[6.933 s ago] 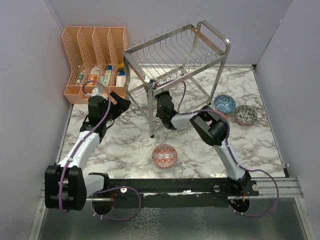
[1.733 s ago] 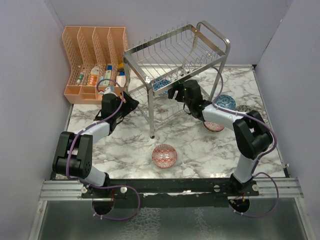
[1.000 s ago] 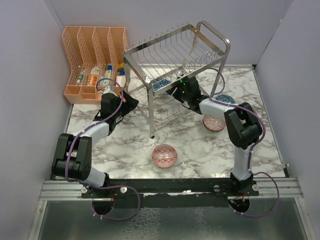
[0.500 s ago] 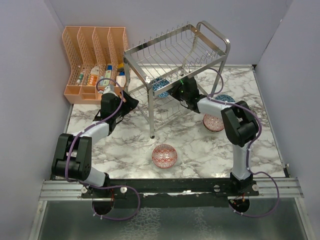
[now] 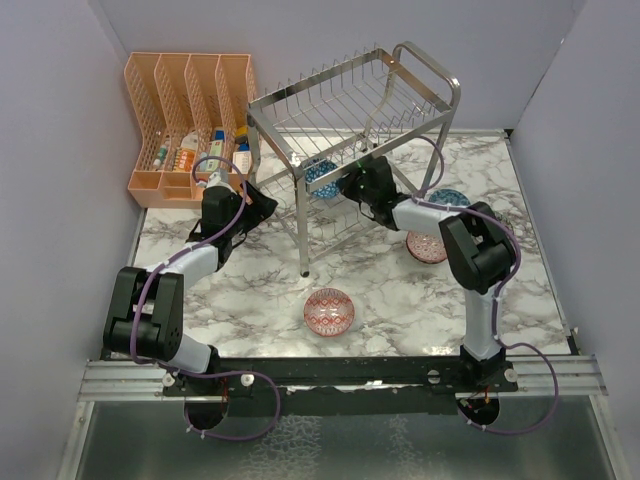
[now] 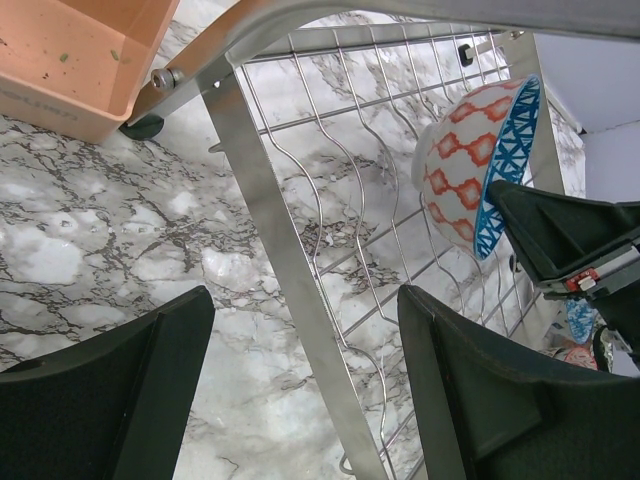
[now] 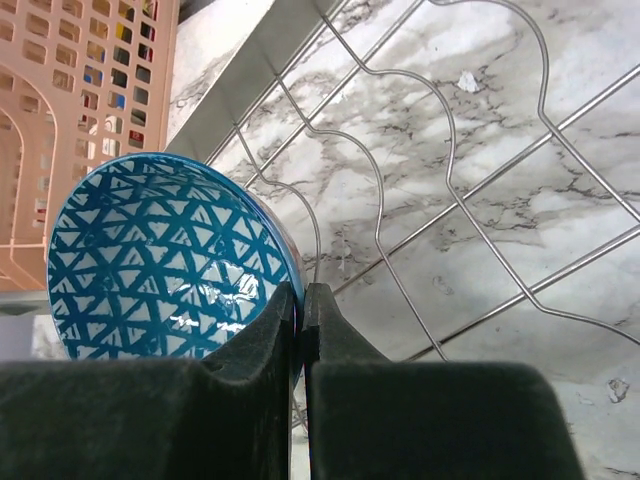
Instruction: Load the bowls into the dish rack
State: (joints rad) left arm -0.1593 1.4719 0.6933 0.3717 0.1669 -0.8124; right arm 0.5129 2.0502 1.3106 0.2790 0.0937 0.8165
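Reaching leftward from its raised elbow, the right arm runs its forearm low over the marble table and passes its wrist between the legs of the dish rack, under the upper tier. The right gripper is closed on the rim of the blue bowl. In the right wrist view the two fingers stand almost together, with only the bowl wall between them.

The blue bowl stands on edge at the lower tier, its patterned inside facing the wrist camera and its rim among the wavy wires. Whether it bears on a wire cannot be told. From the left wrist view the bowl shows a white and orange-red outside, steeply tilted, in front of the wire grid.

The left arm extends forward from its base, its wrist close to the rack's front left leg. The left gripper points at that leg, jaws spread wide and holding nothing. The leg lies beyond the fingertips without touching them.

A red-pink bowl sits on the table near the arm bases. A second pink bowl and a teal bowl lie right of the rack, partly hidden by the right arm. The orange organiser stands left of the rack.
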